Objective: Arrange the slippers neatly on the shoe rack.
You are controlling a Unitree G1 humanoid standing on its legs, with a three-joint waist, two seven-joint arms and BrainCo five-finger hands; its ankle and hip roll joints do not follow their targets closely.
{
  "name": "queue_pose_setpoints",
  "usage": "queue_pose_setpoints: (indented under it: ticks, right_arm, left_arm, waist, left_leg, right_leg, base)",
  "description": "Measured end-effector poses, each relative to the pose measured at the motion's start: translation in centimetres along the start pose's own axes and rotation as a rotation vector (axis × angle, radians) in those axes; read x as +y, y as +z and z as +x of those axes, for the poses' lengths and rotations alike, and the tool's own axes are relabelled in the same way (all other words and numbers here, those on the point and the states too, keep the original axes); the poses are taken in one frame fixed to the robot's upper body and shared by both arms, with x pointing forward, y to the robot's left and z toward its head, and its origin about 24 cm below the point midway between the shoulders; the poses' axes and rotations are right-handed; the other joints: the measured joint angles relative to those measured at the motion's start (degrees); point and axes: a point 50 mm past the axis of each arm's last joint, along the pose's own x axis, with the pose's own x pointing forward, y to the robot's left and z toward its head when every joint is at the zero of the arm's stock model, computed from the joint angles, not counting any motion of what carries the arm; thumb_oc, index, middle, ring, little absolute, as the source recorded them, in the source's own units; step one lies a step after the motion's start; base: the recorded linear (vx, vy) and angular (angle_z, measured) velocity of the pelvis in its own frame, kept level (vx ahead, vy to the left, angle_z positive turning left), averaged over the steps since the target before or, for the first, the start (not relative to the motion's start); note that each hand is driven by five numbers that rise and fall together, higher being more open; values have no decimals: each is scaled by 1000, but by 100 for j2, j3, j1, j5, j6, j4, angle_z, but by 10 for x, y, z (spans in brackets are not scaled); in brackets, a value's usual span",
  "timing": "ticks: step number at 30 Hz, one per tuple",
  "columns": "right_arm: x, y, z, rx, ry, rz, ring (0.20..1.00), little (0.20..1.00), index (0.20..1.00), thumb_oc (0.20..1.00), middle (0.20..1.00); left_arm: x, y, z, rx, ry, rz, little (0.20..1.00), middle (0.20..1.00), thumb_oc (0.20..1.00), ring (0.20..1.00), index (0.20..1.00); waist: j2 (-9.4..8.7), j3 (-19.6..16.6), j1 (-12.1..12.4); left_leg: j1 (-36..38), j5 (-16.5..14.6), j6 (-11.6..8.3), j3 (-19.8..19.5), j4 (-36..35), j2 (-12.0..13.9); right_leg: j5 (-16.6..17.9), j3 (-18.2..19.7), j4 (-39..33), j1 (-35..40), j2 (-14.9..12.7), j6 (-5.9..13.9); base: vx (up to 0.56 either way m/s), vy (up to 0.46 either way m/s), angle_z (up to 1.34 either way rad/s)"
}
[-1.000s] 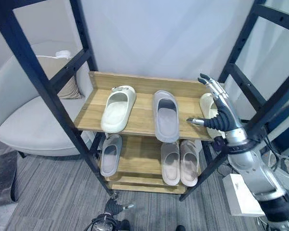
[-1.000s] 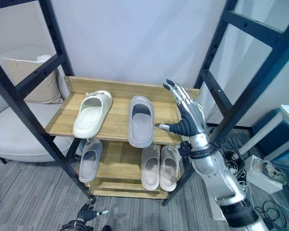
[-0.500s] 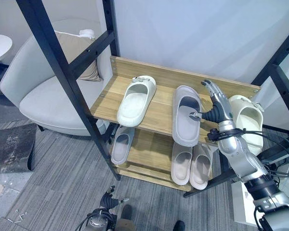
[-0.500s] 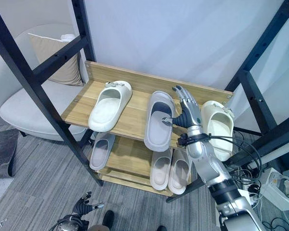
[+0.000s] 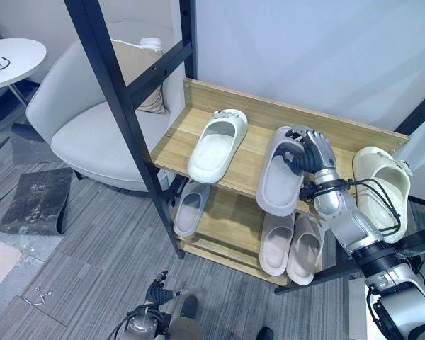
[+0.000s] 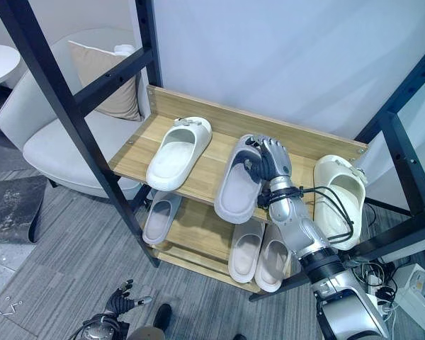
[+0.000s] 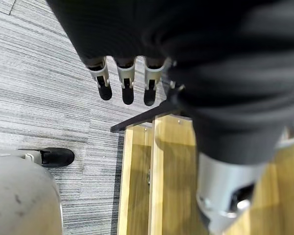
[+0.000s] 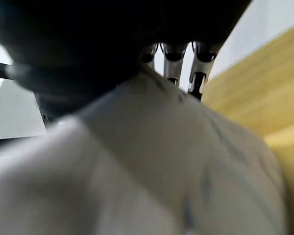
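Observation:
The wooden shoe rack (image 5: pixel 244 159) has a top shelf holding a cream slipper (image 5: pixel 216 144) on the left and a grey slipper (image 5: pixel 275 191) in the middle, its heel past the front edge. My right hand (image 5: pixel 310 152) rests on the grey slipper's strap (image 8: pixel 152 147) with its fingers (image 8: pixel 172 58) curled over it and the thumb in the opening. Another cream slipper (image 5: pixel 379 191) lies at the shelf's right end. The lower shelf holds a grey slipper (image 5: pixel 191 210) and a pale pair (image 5: pixel 289 244). My left hand (image 5: pixel 156 292) hangs low near the floor, fingers (image 7: pixel 125 90) straight.
A black metal frame upright (image 5: pixel 124 113) slants in front of the rack's left end, another stands at the right (image 6: pixel 411 92). To the left sit a grey armchair (image 5: pixel 92 138) with a beige cushion (image 5: pixel 138 71), a small round white table (image 5: pixel 7 57) and a dark floor mat (image 5: pixel 35 202).
The camera has shifted. My right hand went from straight fingers beside the grey slipper to fingers curled over its strap.

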Motion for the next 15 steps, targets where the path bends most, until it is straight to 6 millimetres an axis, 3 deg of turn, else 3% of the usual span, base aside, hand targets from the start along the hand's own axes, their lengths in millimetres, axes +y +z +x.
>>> queue_pose_setpoints:
  ticks: [3,6,7,11,12,15]
  right_arm:
    - [-1,1,0,0,-3,-7,200,200,200,200,200]
    - [-13,9,-2,-28,-56,20,200,200,200,200,200]
    - [-27,13,-9,-38,-116,52,200,200,200,200,200]
    - [-57,42,-16,-165,-264,169,200,200,200,200,200]
    - [-70,54,-22,-209,-326,275,200,200,200,200,200]
    - [-84,75,-31,-317,-382,479,200,200,200,200,200]
  left_arm:
    - [0,-1,0,3,1,-1,1000,1000,1000,1000,1000]
    - [1,-2,-1,8,4,-4,1000,1000,1000,1000,1000]
    - [-1,-2,-1,9,2,-10,1000,1000,1000,1000,1000]
    - [-1,-9,-3,35,16,-39,1000,1000,1000,1000,1000]
    - [-3,-11,-4,42,16,-49,1000,1000,1000,1000,1000]
    - [-5,-13,-4,51,17,-50,1000,1000,1000,1000,1000]
  waist:
    - [1,0,-6]
    - [22,6,-25]
    - [46,17,-37]
    - [133,29,-180]
    - [153,34,-206]
    - [196,27,-296]
  left_leg:
    - [3,3,1,-3,1,0]
    - [13,16,15,-2,1,0]
    - [17,16,15,0,1,-1]
    - [79,17,14,5,1,-2]
    - [95,16,12,20,1,3]
    - [119,13,12,43,0,3]
  right_leg:
    - [1,2,-1,5,0,-1]
    - [4,7,14,18,1,-3]
    - [3,-3,13,29,1,-3]
    - [4,4,16,85,3,-4]
    - [4,22,16,86,5,-5]
    - [3,58,16,92,2,-5]
  base:
    - [0,0,0]
    - [0,0,0]
    - [-9,-8,4]
    - [-24,-20,-3]
    - [-38,-26,-2]
    - [-53,-19,-7]
